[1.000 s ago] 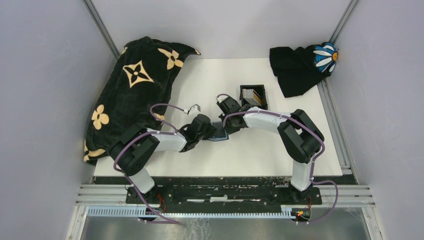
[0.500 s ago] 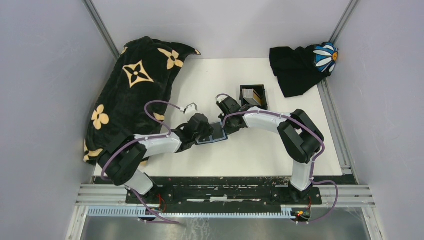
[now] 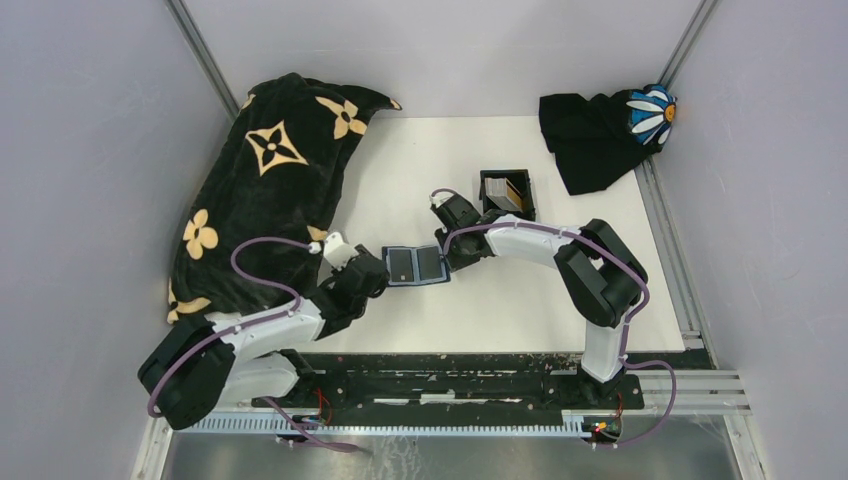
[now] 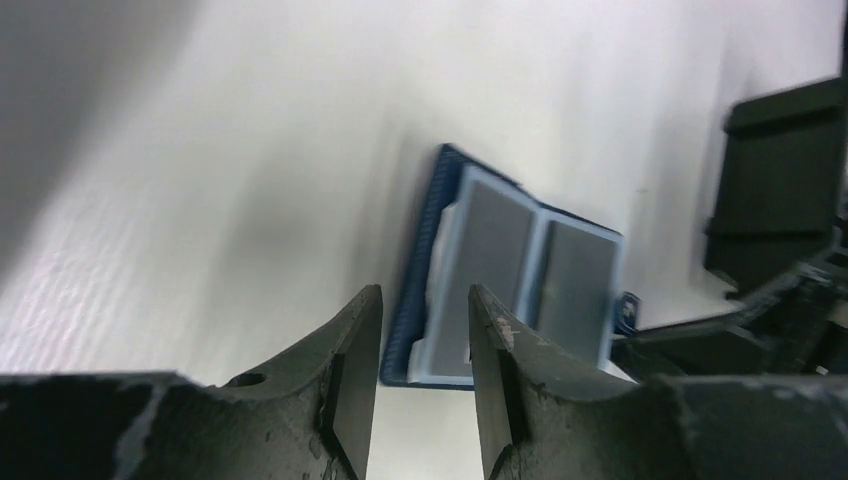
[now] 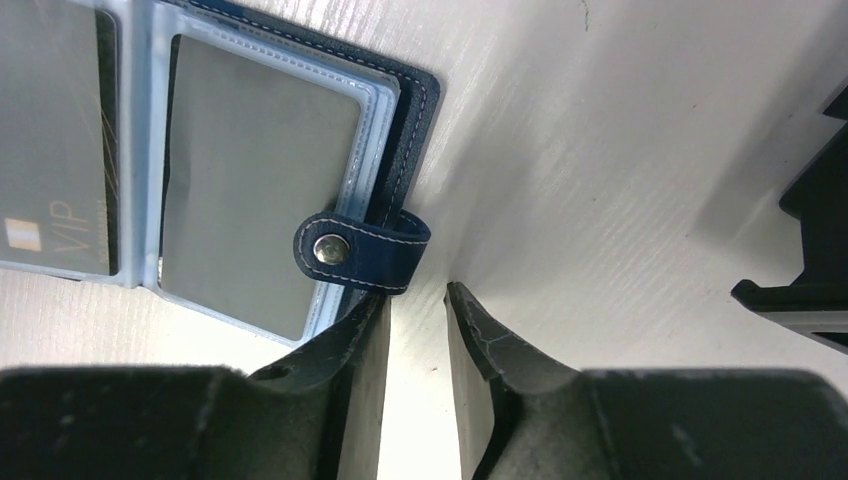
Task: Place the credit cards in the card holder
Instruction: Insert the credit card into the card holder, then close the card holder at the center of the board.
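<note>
**Entry: card filing, state at this moment**

1. Card holder (image 3: 415, 266). Lies open and flat, inside up, on the white surface (image 3: 420, 150), between the 2 tools. The snap tab (image 5: 350, 250) is folded in over its right edge.
2. Holder contents. 2 clear sleeves (image 5: 140, 120) are showing, and each holds 1 grey card. One holds the VIP card (image 5: 60, 150), the other a plain grey card (image 5: 260, 180). Both appear seated inside their sleeves.
3. Black tray (image 3: 484, 192). Stands on the surface beyond the right tool, near the holder but apart from it. It holds credit cards (image 3: 510, 190), tan and whitish, standing on edge. Their count cannot be told.
4. Left tool (image 4: 422, 300). Fingers apart with nothing between them. It sits just short of the holder's left edge.
5. Right tool (image 5: 415, 300). Fingers apart by a narrow gap, with only bare surface between them. One finger is just beside the snap tab. Whether it touches the tab cannot be told.
6. Other items. A black flower-print blanket (image 3: 260, 180) lies at the left. A dark cloth with a daisy (image 3: 590, 130) lies at the far right corner.

**Progress, as judged:** partly done. 2 cards are filed and the tray stock is left to file. Neither tool carries a card.
</note>
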